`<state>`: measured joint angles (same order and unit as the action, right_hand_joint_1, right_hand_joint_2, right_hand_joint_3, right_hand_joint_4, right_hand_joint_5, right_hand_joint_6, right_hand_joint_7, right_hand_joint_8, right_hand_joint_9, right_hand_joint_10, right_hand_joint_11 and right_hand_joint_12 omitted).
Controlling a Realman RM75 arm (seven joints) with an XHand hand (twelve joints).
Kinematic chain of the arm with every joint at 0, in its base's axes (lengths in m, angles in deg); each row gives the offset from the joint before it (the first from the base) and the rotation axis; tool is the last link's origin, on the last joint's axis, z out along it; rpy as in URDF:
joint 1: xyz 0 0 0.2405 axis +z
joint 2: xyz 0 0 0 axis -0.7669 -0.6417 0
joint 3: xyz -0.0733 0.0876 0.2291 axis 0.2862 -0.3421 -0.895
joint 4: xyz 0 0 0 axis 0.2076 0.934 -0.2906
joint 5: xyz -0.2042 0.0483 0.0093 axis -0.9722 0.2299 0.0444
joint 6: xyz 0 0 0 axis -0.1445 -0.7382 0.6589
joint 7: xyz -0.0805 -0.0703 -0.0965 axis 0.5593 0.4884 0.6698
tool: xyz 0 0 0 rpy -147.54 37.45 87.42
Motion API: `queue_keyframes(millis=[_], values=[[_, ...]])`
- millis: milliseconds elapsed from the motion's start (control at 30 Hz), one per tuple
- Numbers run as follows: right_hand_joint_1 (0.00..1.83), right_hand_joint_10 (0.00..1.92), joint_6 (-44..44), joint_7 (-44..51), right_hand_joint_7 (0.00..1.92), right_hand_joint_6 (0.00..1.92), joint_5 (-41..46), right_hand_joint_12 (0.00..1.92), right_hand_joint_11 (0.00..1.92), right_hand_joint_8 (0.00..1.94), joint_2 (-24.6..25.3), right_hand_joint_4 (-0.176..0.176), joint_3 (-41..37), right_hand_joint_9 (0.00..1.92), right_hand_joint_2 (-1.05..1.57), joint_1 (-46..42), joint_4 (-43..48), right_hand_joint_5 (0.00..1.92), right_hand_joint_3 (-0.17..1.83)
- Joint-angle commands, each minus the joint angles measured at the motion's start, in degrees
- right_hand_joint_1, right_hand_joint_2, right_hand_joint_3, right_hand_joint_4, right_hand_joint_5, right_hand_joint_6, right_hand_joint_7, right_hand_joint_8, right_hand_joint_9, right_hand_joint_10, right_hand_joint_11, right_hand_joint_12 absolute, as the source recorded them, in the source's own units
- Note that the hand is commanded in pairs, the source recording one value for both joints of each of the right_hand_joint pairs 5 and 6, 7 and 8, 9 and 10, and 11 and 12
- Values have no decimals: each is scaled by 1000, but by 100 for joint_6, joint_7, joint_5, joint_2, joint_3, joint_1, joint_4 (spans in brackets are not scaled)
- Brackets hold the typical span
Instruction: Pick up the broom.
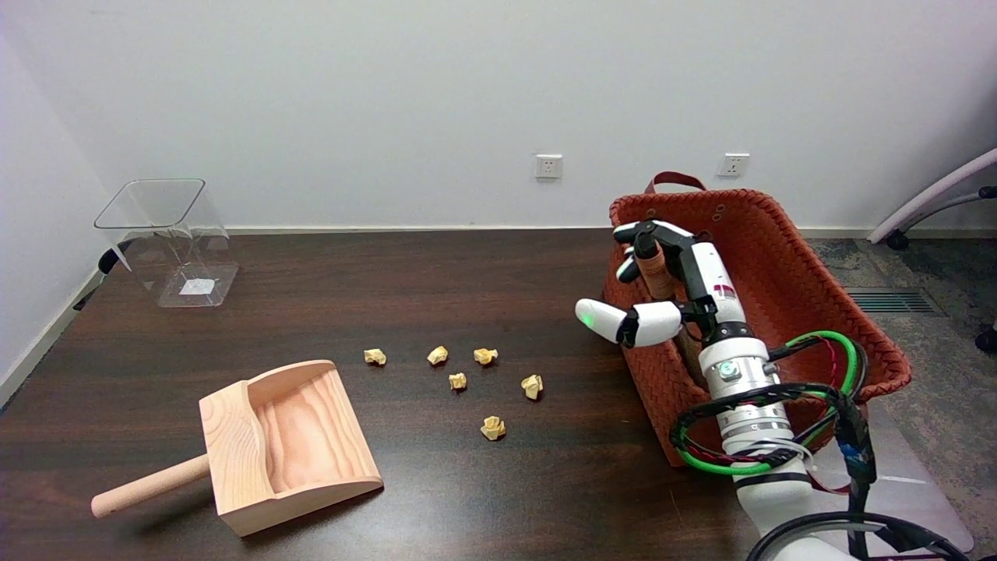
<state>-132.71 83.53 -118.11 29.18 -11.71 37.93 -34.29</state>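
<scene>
A white robot arm is reaching in from the lower right, and its right hand (pixel 662 284) is sitting inside a woven red-brown basket (pixel 787 257) at the right end of a dark wooden table (pixel 467 273). The fingers are curling around a brown wooden handle, most likely the broom (pixel 658 273), which is standing up against the basket's near-left wall; the thumb is sticking out sideways over the rim, not pressing on the handle. The hand is not yet gripping the broom. The brush end is lying hidden low in the basket behind the arm. The main risk is a weak hold: with the thumb off the handle, the broom could be slipping or swivelling as it rises. The hidden bristles could also be catching on the weave, dragging the basket, which is already overhanging the table's right edge. Off to the left, well apart, are lying six crumpled paper scraps (pixel 485 356), a wooden dustpan (pixel 288 444) and a clear plastic bin (pixel 167 241), none in the way.
</scene>
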Motion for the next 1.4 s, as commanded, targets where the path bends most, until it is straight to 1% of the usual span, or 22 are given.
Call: queue_keyframes(millis=[33, 300, 433, 567, 667, 700, 733, 767, 833, 867, 900, 933, 1000, 1233, 1400], values=[[978, 885, 1, -342, 1286, 885, 142, 885, 885, 1286, -19, 0, 99, 885, -104, 172, 36, 885, 891], [959, 1237, 1, -414, 1453, 1237, 142, 1237, 1237, 1453, -12, 0, 58, 1237, 82, 227, 19, 1237, 873], [953, 1357, 1, -414, 1512, 1357, 142, 1357, 1357, 1512, -19, 0, 43, 1357, 184, 260, 21, 1357, 849], [944, 1522, 20, -414, 1581, 1522, 153, 1522, 1522, 1581, -11, 0, 43, 1522, 263, 283, 60, 1522, 859], [942, 1562, 44, -414, 1634, 1562, 205, 1562, 1562, 1634, -11, 0, 43, 1562, 291, 298, 67, 1562, 868], [944, 1495, 57, -414, 1608, 1495, 205, 1495, 1495, 1608, -11, 0, 43, 1495, 263, 298, 68, 1495, 888], [969, 1196, 57, -414, 1428, 1196, 205, 1196, 1196, 1428, -11, 0, 43, 1196, 122, 300, 75, 1196, 938], [988, 918, 57, -414, 1139, 918, 205, 918, 918, 1139, -11, 0, 43, 918, -18, 308, 75, 918, 983], [972, 672, 57, -414, 637, 672, 188, 672, 672, 637, -12, 0, 43, 672, -176, 324, 76, 672, 1060], [954, 443, 57, -414, 395, 443, 180, 443, 443, 395, -19, 0, 43, 443, -282, 331, 76, 443, 1109], [935, 306, 57, -414, 327, 306, 172, 306, 306, 327, -19, 0, 43, 306, -319, 334, 76, 306, 1115], [936, 222, 57, -414, 273, 222, 166, 222, 222, 273, -19, 0, 43, 222, -339, 348, 75, 222, 1103], [936, 161, 57, -414, 227, 161, 166, 161, 161, 227, -19, 0, 51, 161, -344, 364, 78, 161, 1071], [934, 129, 46, -414, 174, 129, 156, 129, 129, 174, -19, 0, 97, 129, -341, 385, 68, 129, 978], [935, 78, -35, -349, 161, 78, -59, 78, 78, 161, 19, 0, 170, 78, -355, 205, -153, 78, 967]])
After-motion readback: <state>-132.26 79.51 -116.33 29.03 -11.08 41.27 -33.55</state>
